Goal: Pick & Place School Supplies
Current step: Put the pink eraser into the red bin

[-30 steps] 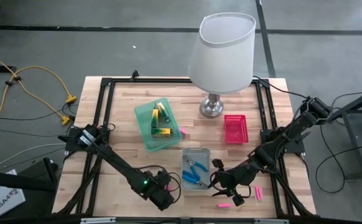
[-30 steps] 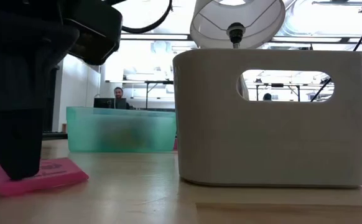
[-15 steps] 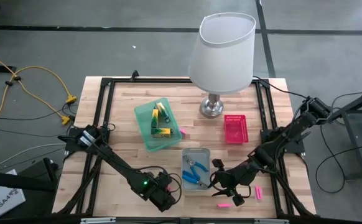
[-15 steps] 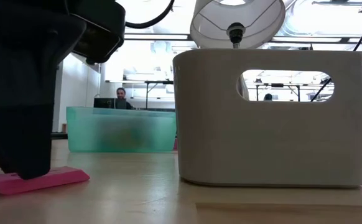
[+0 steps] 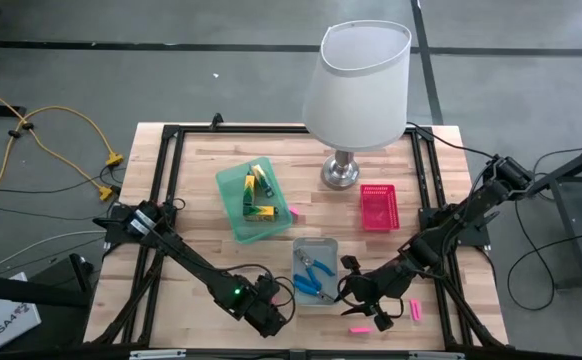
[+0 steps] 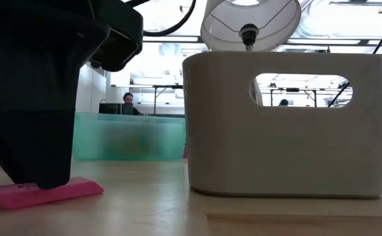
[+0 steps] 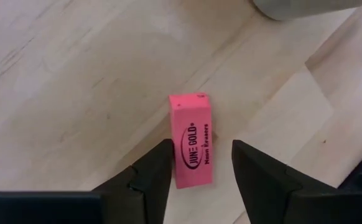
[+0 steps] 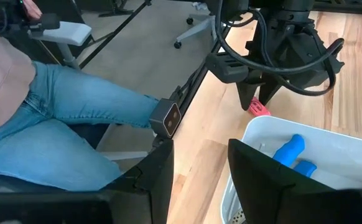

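Observation:
A flat pink eraser (image 7: pixel 192 134) printed with black letters lies flat on the wood near the table's near edge. My left gripper (image 7: pixel 199 146) points down over it, open, one finger on each long side. The eraser (image 6: pixel 73 190) sticks out from under the dark gripper (image 6: pixel 33 177), which hides it in the high view (image 5: pixel 268 318). My right gripper (image 5: pixel 354 292) is open, just right of the grey tray (image 5: pixel 316 243), holding nothing. Blue-handled pliers (image 5: pixel 316 268) and another blue-handled tool (image 5: pixel 309 288) lie in that tray. My left gripper comes at the eraser from above, its fingers along the two long sides at one end. One finger (image 7: pixel 159 171) lies close against a long side (image 7: pixel 176 168). The other stands clear. Whether the near finger touches, I cannot tell. The eraser is flat on the table.
Two more pink erasers (image 5: pixel 359 328) (image 5: pixel 415 311) lie right of the left gripper. A green tray (image 5: pixel 241 225) holds yellow-and-green pieces (image 5: pixel 259 190). A pink tray (image 5: pixel 378 207) and a white-shaded lamp (image 5: pixel 363 70) stand farther back. A person in jeans (image 8: pixel 56 118) sits beside the table.
My left gripper has moved a little toward the table's right. The pink eraser under it has slid the same way. It showed its top face tilted toward the low camera a second ago and now lies flat.

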Controlling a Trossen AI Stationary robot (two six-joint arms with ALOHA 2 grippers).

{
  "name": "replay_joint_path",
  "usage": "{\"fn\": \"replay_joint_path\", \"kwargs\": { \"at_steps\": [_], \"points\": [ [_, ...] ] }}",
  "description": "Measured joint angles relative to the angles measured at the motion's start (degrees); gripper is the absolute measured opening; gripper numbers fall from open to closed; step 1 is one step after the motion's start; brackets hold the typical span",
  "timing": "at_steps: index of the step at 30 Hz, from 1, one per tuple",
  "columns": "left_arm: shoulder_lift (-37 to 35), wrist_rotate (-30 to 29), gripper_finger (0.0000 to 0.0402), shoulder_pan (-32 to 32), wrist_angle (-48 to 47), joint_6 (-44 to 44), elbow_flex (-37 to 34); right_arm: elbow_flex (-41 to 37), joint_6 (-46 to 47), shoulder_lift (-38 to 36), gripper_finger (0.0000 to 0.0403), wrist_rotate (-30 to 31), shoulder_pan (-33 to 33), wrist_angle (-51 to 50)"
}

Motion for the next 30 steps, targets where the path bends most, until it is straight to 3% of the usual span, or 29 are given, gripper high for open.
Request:
{"fn": "replay_joint_path", "kwargs": {
  "at_steps": [6, 30],
  "points": [
    [0.3, 0.2, 0.0139, 0.0, -2.4, 0.4, 0.0, 0.0, 0.0, 0.0, 0.0144, -1.1, 0.0, 0.0],
    [3.1, 2.5, 0.0138, 0.2, -3.7, 2.0, 0.0, 0.0, 0.9, 0.0, 0.0144, -1.2, 0.5, 0.0]
  ]
}}
